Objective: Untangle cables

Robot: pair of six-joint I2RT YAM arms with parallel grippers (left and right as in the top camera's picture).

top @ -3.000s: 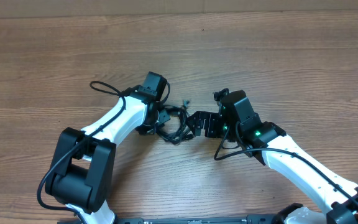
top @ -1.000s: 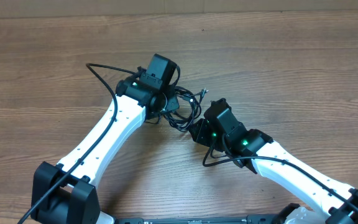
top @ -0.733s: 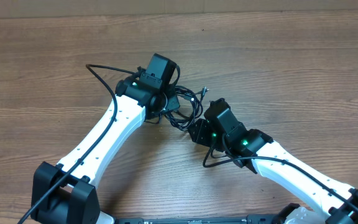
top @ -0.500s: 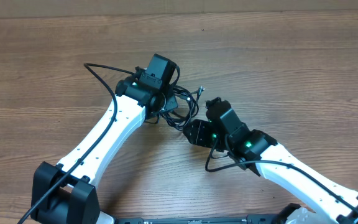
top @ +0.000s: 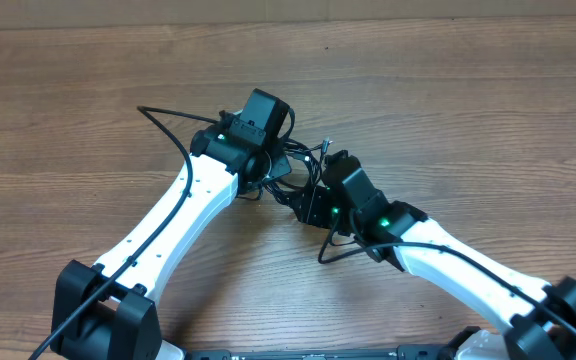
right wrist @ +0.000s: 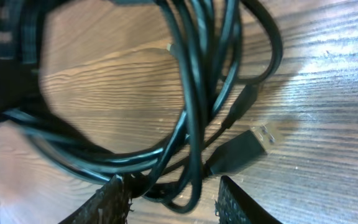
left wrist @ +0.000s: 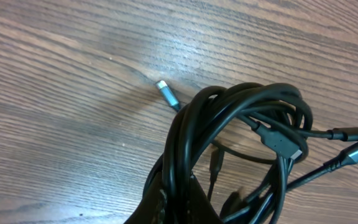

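left arm: over the last few seconds it rose up off the table (top: pixel 468 90) and took the tangle with it. In the last second it has barely moved.
right arm: in the last half second it swung in towards the left arm. The two wrists are now near each other, with only the tangle between them.
left pincer (top: pixel 271 168): pressed together on the cable bundle (top: pixel 296 178). The strands curl into loops ahead of its tips.
right pincer (top: pixel 308 203): spread, and now up against the bundle's near edge. Loops lie between its fingers (right wrist: pixel 234 202), but nothing is pinched.
bundle: one knot of coils, same as before, still off the left pincer's tips. No strand has been pulled free.
task read: probably the set-up for a first pull, with the left pincer anchoring and the right choosing a strand. Untangling proper has hardly started.
overhead only: shows how the two arms face each other across the bundle. The wrist housings hide both sets of tips, so neither grip can be read from this view.
left wrist only: the cable bundle (left wrist: pixel 180 143) drops into a dark mass at the bottom edge, where the pincer sits, though the fingers themselves are not clear. A small metal-tipped plug (left wrist: pixel 165 92) pokes out on the far side of the coils, over bare wood.
right wrist only: the right pincer (right wrist: pixel 174 202) has open jaws with a gap straddling several strands of the cable bundle (right wrist: pixel 191 118). A USB-A plug (right wrist: pixel 257 142) lies just ahead of the right-hand finger, a loose end within reach.
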